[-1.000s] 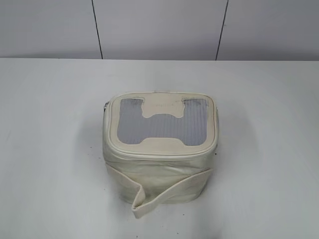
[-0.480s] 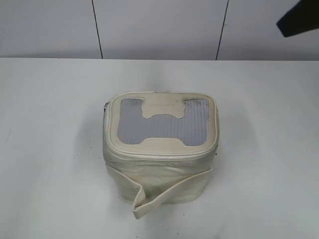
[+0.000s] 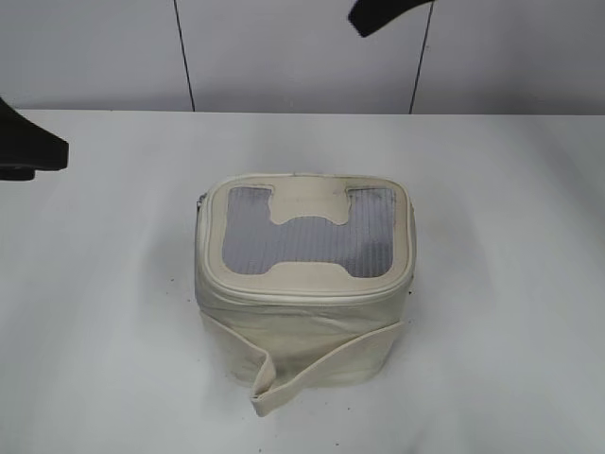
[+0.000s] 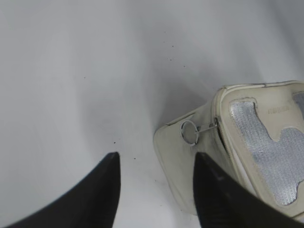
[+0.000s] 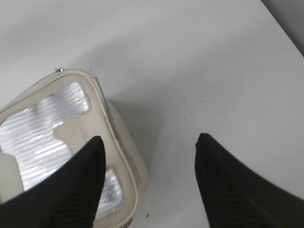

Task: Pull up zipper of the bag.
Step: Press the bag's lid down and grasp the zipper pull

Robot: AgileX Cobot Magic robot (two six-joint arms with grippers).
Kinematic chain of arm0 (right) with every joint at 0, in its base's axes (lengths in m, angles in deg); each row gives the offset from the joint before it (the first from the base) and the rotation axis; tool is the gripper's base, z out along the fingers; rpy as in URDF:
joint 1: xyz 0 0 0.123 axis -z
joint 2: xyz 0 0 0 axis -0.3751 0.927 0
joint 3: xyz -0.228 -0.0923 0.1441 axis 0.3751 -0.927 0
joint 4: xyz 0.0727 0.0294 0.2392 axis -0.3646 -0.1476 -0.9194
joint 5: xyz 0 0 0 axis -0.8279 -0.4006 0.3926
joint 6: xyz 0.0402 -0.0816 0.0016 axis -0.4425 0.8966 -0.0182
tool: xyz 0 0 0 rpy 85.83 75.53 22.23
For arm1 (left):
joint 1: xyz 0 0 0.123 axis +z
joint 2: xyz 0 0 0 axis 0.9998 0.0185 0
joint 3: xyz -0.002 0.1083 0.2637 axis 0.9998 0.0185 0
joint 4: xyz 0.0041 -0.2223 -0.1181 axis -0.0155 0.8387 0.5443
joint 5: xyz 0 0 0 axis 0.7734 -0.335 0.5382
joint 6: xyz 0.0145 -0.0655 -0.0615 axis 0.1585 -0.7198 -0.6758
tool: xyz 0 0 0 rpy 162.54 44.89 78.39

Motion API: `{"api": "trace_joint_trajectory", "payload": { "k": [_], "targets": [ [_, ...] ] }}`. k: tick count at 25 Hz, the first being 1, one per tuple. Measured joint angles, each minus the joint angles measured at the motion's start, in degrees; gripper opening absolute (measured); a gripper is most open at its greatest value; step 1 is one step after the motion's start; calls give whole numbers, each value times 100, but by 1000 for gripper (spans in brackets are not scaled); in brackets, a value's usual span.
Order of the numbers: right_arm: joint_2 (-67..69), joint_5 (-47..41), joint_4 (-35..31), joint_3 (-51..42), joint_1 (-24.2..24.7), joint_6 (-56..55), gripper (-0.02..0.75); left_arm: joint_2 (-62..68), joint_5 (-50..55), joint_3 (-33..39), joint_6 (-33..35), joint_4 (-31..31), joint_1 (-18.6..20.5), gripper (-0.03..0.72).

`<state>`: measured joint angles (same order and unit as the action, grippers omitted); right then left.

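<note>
Both my grippers hang spread and empty — left gripper [image 4: 156, 190] near the ring pull [image 4: 189, 131] at the bag's back-left corner, presumably lining up; right gripper [image 5: 149, 183] above the bag [image 3: 302, 293], mid-table, zipper [image 3: 301, 295] untouched.

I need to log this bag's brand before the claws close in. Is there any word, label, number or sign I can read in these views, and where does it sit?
Nothing can be read.
The cream patch on the bag carries a faint line of embossed lettering, also seen in the left wrist view: too small and blurred to read.
Table and wall: no text.
</note>
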<state>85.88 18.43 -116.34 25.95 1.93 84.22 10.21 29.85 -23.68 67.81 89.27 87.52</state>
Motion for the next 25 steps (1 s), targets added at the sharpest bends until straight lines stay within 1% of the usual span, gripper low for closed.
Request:
{"api": "trace_joint_trajectory", "payload": {
  "k": [2, 5, 7, 11, 15, 21, 23, 25],
  "targets": [
    [489, 0, -5, 538, -199, 37, 469, 301, 21, -97, 141, 145, 0, 387],
    [1012, 0, -5, 1046, -515, 50, 469, 649, 49, -187, 438, 389, 0, 387],
    [1237, -8, 1, 1148, -700, 56, 469, 828, 63, -248, 609, 541, 0, 388],
    [1531, -21, 306, 1166, -1000, -59, 469, 1122, 229, -419, 770, 728, 0, 388],
    [1601, -31, 296, 1062, -1072, -118, 469, 1344, 279, -575, 1014, 1073, 0, 388],
    [1628, -37, 269, 600, -1091, -175, 469, 1603, 350, -798, 1119, 1189, 0, 388],
    [1696, -37, 191, 589, -1091, -143, 469, 1702, 389, -804, 1147, 1221, -82, 388],
    [1814, -37, 54, 589, -1091, -112, 469, 1796, 395, -804, 1202, 1220, -256, 388]
  ]
}}
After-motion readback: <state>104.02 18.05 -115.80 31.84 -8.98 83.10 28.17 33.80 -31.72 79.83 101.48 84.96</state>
